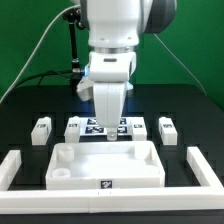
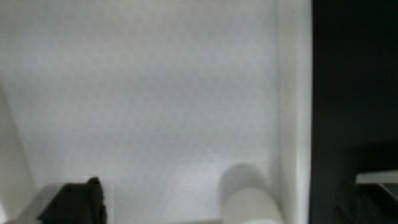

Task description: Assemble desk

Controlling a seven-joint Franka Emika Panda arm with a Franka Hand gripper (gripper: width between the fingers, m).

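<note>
Above one desk top (image 1: 105, 165), with four legs (image 1: 40, 129) behind, the claw (image 1: 108, 138) gapes wide, empty.

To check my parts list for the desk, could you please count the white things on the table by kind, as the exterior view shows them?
Desk top: 1
Legs: 4
Border bars: 3
Marker board: 1
Total: 9
</note>
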